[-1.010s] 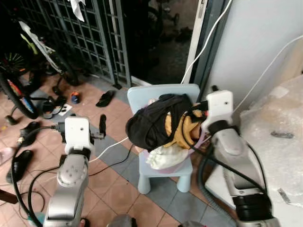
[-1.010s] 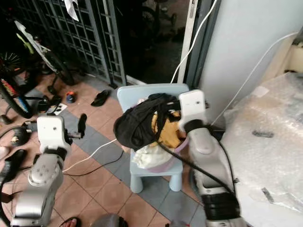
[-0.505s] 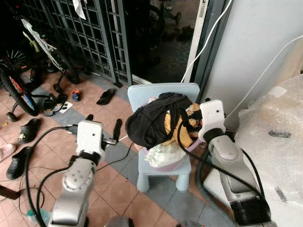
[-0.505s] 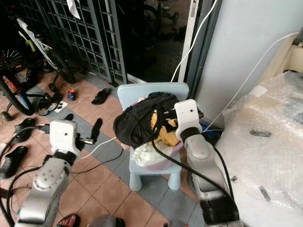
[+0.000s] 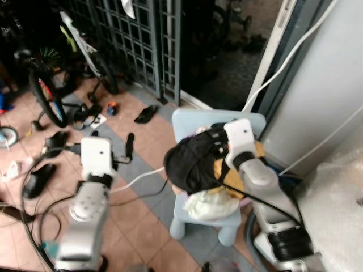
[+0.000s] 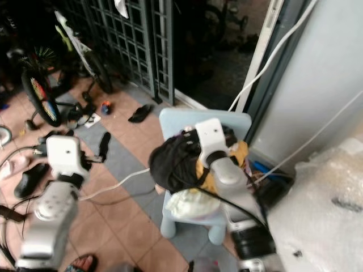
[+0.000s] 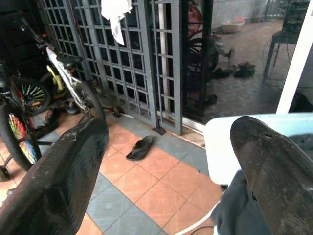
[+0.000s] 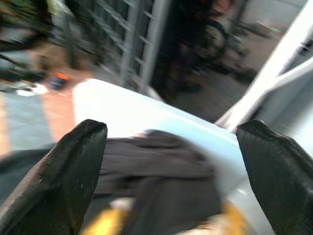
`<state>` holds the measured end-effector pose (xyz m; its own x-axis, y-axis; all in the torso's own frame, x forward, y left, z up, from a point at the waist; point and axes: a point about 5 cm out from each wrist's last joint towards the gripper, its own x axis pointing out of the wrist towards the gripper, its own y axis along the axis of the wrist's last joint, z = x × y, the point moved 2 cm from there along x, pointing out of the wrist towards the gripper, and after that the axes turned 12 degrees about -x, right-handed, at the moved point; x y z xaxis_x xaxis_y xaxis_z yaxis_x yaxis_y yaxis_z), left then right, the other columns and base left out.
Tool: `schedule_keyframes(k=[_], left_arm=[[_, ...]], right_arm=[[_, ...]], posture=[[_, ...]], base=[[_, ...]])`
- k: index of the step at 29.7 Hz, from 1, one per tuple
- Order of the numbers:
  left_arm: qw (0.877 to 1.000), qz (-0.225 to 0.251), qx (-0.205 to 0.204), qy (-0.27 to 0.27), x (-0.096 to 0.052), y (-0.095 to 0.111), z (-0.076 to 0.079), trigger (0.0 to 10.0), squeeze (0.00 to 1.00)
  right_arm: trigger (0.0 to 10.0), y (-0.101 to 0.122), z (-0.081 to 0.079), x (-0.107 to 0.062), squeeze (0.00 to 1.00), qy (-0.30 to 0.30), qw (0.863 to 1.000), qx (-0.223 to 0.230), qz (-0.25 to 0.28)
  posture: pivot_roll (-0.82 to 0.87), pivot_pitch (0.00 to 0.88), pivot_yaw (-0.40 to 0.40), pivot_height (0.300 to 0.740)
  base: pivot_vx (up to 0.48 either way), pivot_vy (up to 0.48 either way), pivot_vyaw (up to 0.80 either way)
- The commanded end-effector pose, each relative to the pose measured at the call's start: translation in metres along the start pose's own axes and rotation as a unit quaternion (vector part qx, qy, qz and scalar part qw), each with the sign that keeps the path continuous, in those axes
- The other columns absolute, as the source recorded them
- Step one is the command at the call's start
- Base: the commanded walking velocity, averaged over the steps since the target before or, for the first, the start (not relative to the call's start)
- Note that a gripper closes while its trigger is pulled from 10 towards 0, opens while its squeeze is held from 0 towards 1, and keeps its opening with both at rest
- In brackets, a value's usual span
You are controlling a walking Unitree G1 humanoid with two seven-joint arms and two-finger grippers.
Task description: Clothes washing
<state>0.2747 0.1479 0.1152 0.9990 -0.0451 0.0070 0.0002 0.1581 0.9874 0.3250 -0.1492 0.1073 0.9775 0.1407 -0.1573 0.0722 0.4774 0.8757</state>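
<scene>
A light blue child's chair point(image 5: 187, 120) holds a pile of laundry: a black garment point(image 5: 193, 164) on top, a yellow one point(image 5: 222, 170) beneath it and a white cloth point(image 5: 211, 205) at the front. My right gripper point(image 8: 171, 164) hovers open just above the black garment point(image 8: 161, 164), pointing at the chair back point(image 8: 122, 105); nothing is between its fingers. My left gripper point(image 7: 166, 161) is open and held up left of the chair, over the tiled floor; one of its black fingers point(image 5: 130, 144) points toward the gate.
A metal grille gate point(image 5: 142, 39) stands behind the chair, with a bicycle point(image 5: 45, 96) at the left. Sandals point(image 5: 146, 113) and shoes point(image 5: 51, 144) lie on the tiles. A white cable point(image 5: 139, 178) crosses the floor. A bubble-wrapped bulk point(image 5: 340, 226) stands at the right by the grey wall.
The camera has shifted. My right gripper has swung from the pile's right side to above the black garment, nearer the chair back. The left arm stays raised left of the chair.
</scene>
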Motion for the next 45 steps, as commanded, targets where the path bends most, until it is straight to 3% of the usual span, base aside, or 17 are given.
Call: schedule_keyframes(k=[1,3,7,14,20,27,28,31,32,33,34,39,45], left_arm=[[1.0,0.003,0.014,0.024,0.001,0.004,-0.012,10.0,0.0],[1.0,0.004,0.014,0.024,0.001,0.005,-0.011,10.0,0.0],[0.999,-0.005,0.001,0.031,0.001,0.004,-0.007,10.0,0.0],[0.999,-0.011,-0.007,0.048,-0.018,0.006,0.001,10.0,0.0],[0.998,-0.027,-0.01,0.052,-0.03,0.004,0.006,10.0,0.0],[0.997,-0.031,0.004,0.073,-0.033,0.012,-0.004,10.0,0.0],[0.997,-0.03,0.006,0.072,-0.034,0.015,-0.003,10.0,0.0],[0.997,-0.025,0.011,0.072,-0.037,0.022,-0.004,10.0,0.0],[0.997,-0.022,0.013,0.073,-0.037,0.024,-0.005,10.0,0.0],[0.997,-0.018,0.016,0.077,-0.037,0.029,-0.006,10.0,0.0],[0.997,-0.017,0.016,0.078,-0.037,0.03,-0.006,10.0,0.0],[0.996,-0.025,0.012,0.09,-0.042,0.029,-0.008,10.0,0.0],[0.995,-0.041,0.005,0.092,-0.044,0.018,-0.004,10.0,0.0]], right_arm=[[10.0,0.015,-0.008,0.005,0.0,0.006,1.0,0.0,0.025],[10.0,0.017,-0.009,0.006,0.0,0.008,0.999,0.019,0.033],[10.0,0.016,-0.018,0.001,0.0,0.051,0.998,0.01,0.023],[10.0,-0.006,-0.036,-0.009,0.0,0.106,0.994,-0.004,-0.038],[10.0,-0.013,-0.045,0.002,0.0,0.139,0.988,-0.023,-0.056],[10.0,0.002,-0.062,0.027,0.0,0.159,0.985,-0.04,-0.046],[9.3,0.0,-0.064,0.03,0.0,0.163,0.984,-0.044,-0.05],[9.1,-0.004,-0.064,0.032,0.0,0.16,0.984,-0.041,-0.062],[6.4,-0.006,-0.064,0.033,0.0,0.157,0.985,-0.037,-0.067],[0.9,-0.008,-0.062,0.034,0.0,0.157,0.984,-0.035,-0.076],[0.0,-0.009,-0.062,0.034,0.0,0.158,0.984,-0.035,-0.078],[0.0,-0.022,-0.059,0.033,0.0,0.163,0.98,-0.059,-0.1],[0.0,-0.043,-0.039,0.026,0.0,0.157,0.974,-0.092,-0.131]], posture=[[0.0,0.049,0.027,0.74],[0.0,0.05,0.03,0.74],[0.0,0.062,0.03,0.74],[0.03,0.126,0.002,0.74],[0.06,0.147,-0.006,0.74],[0.13,0.173,0.002,0.74],[0.15,0.163,0.007,0.74],[0.17,0.153,0.004,0.74],[0.17,0.153,0.004,0.74],[0.18,0.166,-0.003,0.74],[0.18,0.166,-0.003,0.74],[0.15,0.192,-0.021,0.74],[0.08,0.168,-0.036,0.74]], base=[[0.0,0.0,0.0],[0.0,0.0,0.0],[0.0,0.0,0.0],[0.0,0.0,0.0],[0.0,0.0,0.0],[0.0,0.0,0.0],[0.0,0.0,0.0],[0.0,0.0,0.0],[0.0,0.0,0.0],[0.0,0.0,0.0],[0.0,0.0,0.0],[0.0,0.0,0.0],[0.0,0.0,0.0]])
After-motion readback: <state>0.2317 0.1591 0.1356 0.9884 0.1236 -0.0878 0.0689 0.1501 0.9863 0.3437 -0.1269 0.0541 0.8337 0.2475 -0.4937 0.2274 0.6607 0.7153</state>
